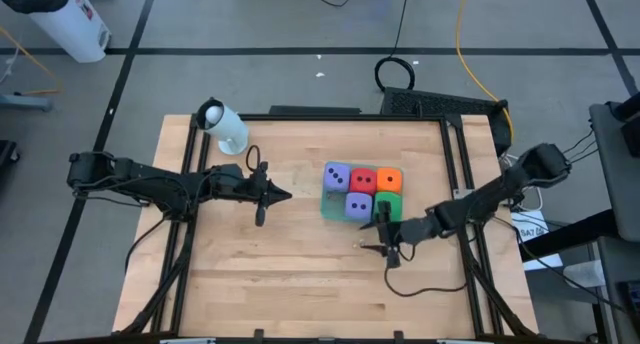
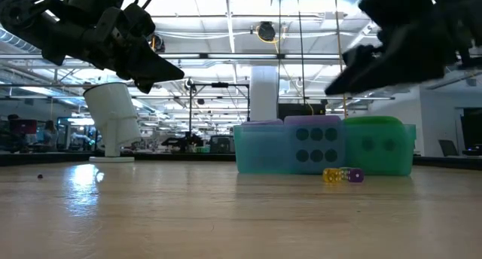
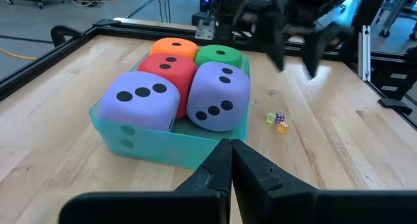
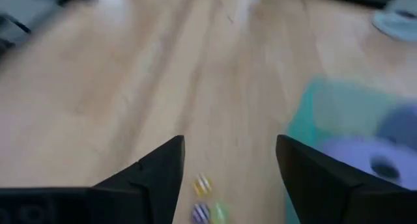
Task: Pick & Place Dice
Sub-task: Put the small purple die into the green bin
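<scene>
All five dice sit in the teal tray (image 1: 326,206), leaving its near left corner empty. In the left wrist view they are two purple (image 3: 139,99) (image 3: 220,96), one red (image 3: 167,69), one orange (image 3: 174,47) and one green (image 3: 218,55). My left gripper (image 1: 286,194) (image 3: 231,152) is shut and hovers left of the tray, pointing at it. My right gripper (image 1: 375,234) (image 4: 229,146) is open and hovers off the table just near of the tray's green corner (image 1: 389,208). Neither gripper holds anything.
Tiny coloured dice (image 3: 279,121) (image 2: 343,175) (image 4: 203,198) lie on the wood just beside the tray, below my right gripper. A white cylinder-shaped object (image 1: 225,127) (image 2: 113,117) stands at the far left of the table. Bare wood stretches along the near side.
</scene>
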Motion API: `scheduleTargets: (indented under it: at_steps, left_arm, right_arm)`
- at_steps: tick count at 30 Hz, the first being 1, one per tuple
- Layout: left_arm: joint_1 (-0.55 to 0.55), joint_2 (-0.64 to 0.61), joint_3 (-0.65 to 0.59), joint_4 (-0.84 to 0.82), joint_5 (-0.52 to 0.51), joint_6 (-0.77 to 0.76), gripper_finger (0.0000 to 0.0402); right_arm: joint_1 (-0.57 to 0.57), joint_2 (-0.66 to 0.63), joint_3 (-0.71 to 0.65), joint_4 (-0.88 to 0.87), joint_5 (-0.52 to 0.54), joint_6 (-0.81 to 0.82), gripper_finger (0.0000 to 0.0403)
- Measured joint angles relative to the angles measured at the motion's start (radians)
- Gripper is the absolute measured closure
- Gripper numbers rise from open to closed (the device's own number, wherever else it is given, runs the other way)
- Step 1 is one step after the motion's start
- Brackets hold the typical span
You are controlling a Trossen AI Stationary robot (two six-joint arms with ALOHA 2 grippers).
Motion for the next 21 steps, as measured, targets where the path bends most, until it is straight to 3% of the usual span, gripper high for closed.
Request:
scheduleTargets:
  at_steps: [3, 13, 21]
  left_arm:
    - [0.000, 0.000, 0.000, 0.000, 0.000, 0.001, 0.0380]
    - [0.000, 0.000, 0.000, 0.001, -0.001, 0.008, 0.0380]
    - [0.000, 0.000, 0.000, 0.000, -0.001, 0.023, 0.0380]
  right_arm:
    - [0.041, 0.045, -0.032, 0.067, 0.072, -0.001, 0.0175]
    - [0.050, 0.217, -0.036, 0.143, 0.022, 0.032, 0.0165]
    - [0.036, 0.244, -0.035, 0.152, 0.043, 0.044, 0.0167]
